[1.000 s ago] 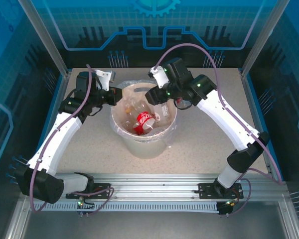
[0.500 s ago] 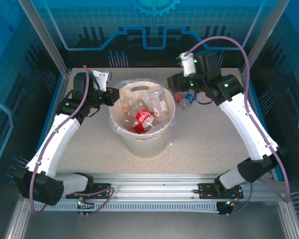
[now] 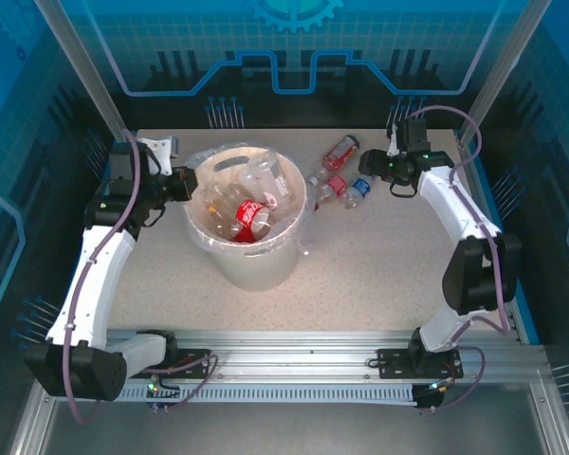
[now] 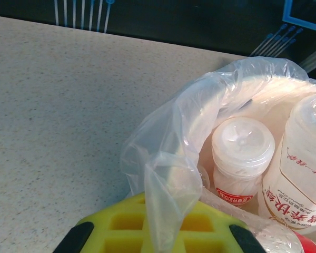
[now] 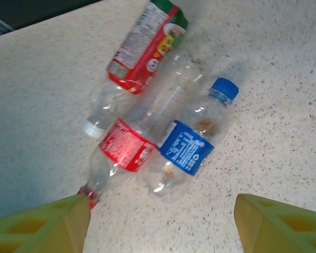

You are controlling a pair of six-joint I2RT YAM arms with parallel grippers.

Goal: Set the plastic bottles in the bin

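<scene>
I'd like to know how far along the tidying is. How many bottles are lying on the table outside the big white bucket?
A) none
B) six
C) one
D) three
D: three lie close together on the table to the right of the bin: a blue-labelled bottle, a red-labelled bottle and a red-and-green-labelled bottle.

Red Chinese characters down white bottle, ahead-right of left gripper: too blurred to read. Ahead of right gripper: blue-label bottle, red-label bottle, red-green-label bottle. Fine print, illegible.
</scene>
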